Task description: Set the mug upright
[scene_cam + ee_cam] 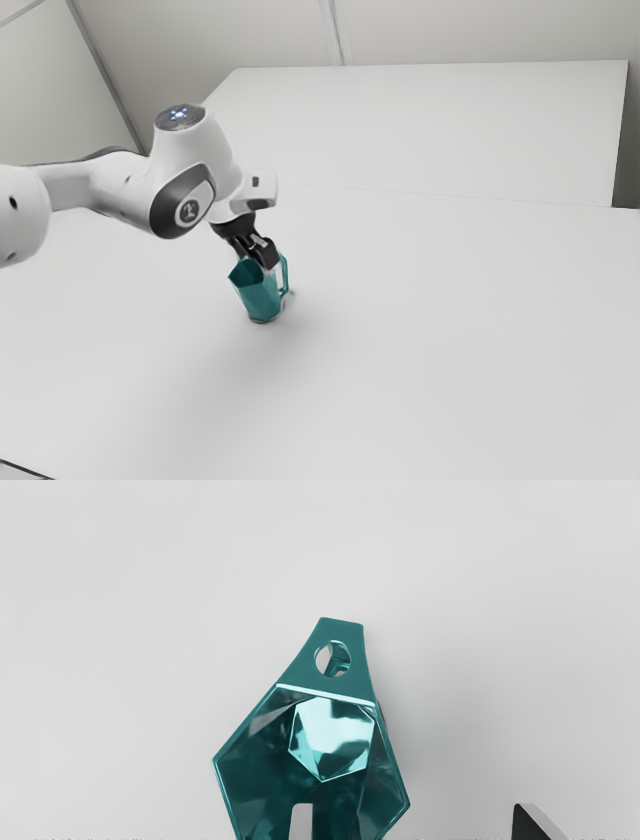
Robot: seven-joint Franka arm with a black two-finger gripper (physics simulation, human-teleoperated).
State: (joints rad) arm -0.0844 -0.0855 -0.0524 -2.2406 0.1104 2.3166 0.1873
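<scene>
Both views are bright, in soft, even, nearly colorless light. A faint, blurry-edged shadow spreads over the pale tabletop (430, 330) around the mug (262, 297), and a soft gray one lies beside it in the wrist view. Pale cyan glare breaks across the mug's glossy inner base; the wall facets inside fall darker.

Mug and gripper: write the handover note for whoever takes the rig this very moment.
Gripper: jaws open, one over the mouth of the mug, the other outside its wall.
Mug: on the table, mouth upward, handle toward the exterior view's right.
Done: it looks roughly upright, though I can't rule out a lean.
Left: check that it sits flat, then probably back the gripper clear.
</scene>
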